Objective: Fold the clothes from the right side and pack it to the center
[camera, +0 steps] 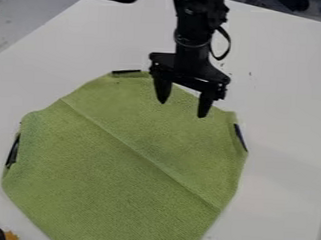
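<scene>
Green rounded cloth [127, 175] lies on white worktop [288, 97]; towards worktop's far edge my black two-finger gripper [183, 109], wide open, holds nothing; shallow pinch could slip.

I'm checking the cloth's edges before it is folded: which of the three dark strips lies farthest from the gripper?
The left strip, at the edge of the green cloth on the picture's left; the top strip and right strip are both nearer the gripper.

Open black claw [182, 109] hangs over the green cloth [120, 175].
</scene>
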You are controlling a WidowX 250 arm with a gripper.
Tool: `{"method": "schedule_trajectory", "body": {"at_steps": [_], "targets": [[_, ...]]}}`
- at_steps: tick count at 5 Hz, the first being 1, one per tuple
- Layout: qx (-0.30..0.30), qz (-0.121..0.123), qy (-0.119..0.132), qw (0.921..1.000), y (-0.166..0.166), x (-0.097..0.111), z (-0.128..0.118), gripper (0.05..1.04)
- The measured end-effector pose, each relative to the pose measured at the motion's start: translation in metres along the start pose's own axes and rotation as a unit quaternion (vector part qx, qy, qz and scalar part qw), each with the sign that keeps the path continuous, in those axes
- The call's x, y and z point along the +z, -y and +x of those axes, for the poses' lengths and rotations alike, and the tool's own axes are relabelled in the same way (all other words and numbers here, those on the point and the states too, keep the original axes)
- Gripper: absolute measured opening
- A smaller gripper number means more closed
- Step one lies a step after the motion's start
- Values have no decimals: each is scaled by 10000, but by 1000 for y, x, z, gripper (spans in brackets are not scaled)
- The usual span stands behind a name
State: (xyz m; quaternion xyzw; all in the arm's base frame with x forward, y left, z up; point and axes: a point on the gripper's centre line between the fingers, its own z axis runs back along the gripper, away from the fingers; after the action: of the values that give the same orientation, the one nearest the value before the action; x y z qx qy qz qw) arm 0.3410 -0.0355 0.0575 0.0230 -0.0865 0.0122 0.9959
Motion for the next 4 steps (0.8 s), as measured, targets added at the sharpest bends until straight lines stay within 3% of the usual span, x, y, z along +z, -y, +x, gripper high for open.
{"method": "schedule_trajectory", "body": {"at_steps": [1, 2, 3, 4], "targets": [[-206, -115, -57, 9997, 12, -14, 14, 1000], [-89, -122, -100, 9998, 23, -10, 24, 1000], [186, -132, -183, 9996, 37, -9, 18, 1000], [345, -179, -69, 9992, 52, -8, 18, 1000]]}}
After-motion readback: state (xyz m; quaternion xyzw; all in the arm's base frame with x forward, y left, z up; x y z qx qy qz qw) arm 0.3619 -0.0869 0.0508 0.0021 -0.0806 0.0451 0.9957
